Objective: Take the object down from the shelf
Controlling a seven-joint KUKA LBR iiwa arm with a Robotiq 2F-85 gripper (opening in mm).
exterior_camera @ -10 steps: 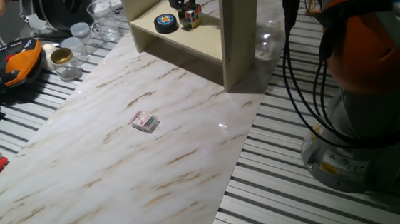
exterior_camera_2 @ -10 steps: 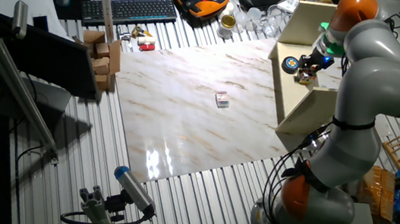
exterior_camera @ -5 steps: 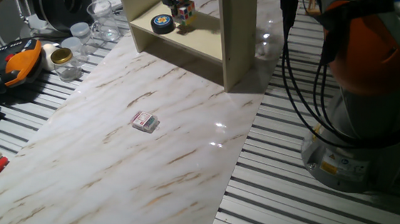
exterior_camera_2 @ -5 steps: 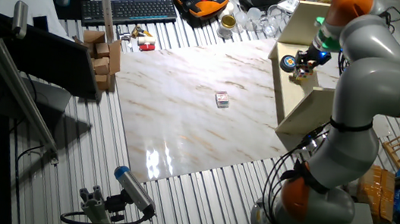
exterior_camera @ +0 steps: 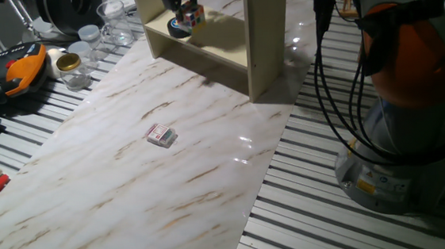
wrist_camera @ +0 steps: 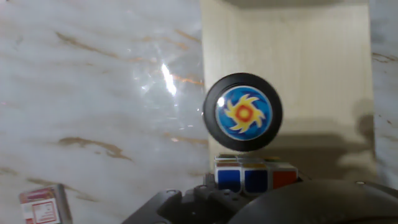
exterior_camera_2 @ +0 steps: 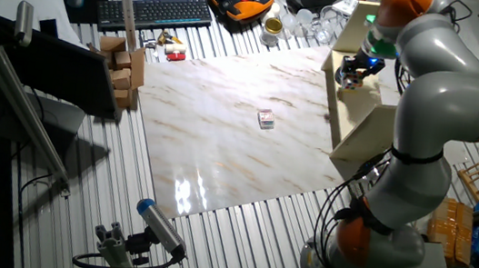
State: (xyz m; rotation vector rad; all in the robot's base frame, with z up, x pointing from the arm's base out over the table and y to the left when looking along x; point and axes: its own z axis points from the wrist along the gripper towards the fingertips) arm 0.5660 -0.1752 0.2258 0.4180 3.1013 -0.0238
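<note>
One sunburst-emblem puck [wrist_camera: 243, 112], no lettering

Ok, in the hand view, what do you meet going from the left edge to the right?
Small red-and-white box at the bottom left corner, then bare marble table, then the black disc with the sun emblem on the shelf; the puzzle cube sits just below the disc, so its place overlaps.
</note>
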